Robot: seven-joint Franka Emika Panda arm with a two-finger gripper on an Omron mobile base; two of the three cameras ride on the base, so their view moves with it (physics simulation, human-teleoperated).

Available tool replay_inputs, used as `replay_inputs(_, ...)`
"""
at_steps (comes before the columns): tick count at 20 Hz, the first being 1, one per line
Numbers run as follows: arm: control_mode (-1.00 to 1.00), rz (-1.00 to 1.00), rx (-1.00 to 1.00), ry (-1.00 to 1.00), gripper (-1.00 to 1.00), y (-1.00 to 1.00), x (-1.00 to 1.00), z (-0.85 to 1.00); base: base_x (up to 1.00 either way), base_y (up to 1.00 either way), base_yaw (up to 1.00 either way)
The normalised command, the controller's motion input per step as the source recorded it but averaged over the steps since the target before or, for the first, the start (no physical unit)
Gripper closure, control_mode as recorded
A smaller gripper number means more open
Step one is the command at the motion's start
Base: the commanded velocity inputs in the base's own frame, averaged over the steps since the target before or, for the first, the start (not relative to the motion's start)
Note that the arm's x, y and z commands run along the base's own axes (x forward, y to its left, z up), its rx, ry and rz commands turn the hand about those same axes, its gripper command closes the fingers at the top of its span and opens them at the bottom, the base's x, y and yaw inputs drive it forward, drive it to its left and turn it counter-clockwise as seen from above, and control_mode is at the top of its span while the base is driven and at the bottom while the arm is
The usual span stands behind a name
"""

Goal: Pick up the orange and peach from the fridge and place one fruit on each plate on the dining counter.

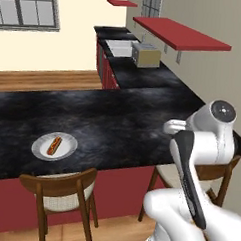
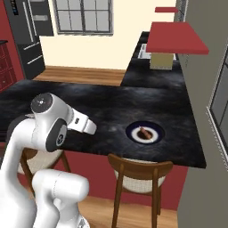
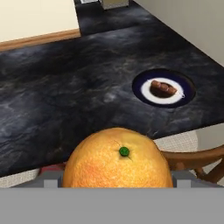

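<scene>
Orange (image 3: 119, 159) sits closest in hand view, apparently pinched between the jaws, though the fingertips are hidden. Held short of the dining counter (image 3: 83, 96), plate (image 3: 164, 89) ahead-right already carries a small brown item. Rind looks firm, round, somewhat slippery: grip across the equator, moderate force.

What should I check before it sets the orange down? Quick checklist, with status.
1. Orange at the gripper: ok, close before the hand camera.
2. Jaws closed on it: cannot tell, fingertips hidden.
3. Near plate in sight: ok, ahead on the counter.
4. Near plate free: not ok, brown food lies in the middle.
5. Other plate free: not ok, it holds a hot dog.
6. Orange over a plate: not ok, it hangs short of the counter's edge.
</scene>
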Motion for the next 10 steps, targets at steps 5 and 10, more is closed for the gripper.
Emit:
replay_inputs(5, -1.00, -0.07, 0.00, 0.00, 1.00, -0.32, 0.50, 0.00, 0.00, 0.00, 0.00)
replay_inputs(10, -1.00, -0.27, -0.03, 0.07, 1.00, -0.67, 0.63, -0.04, 0.00, 0.00, 0.00)
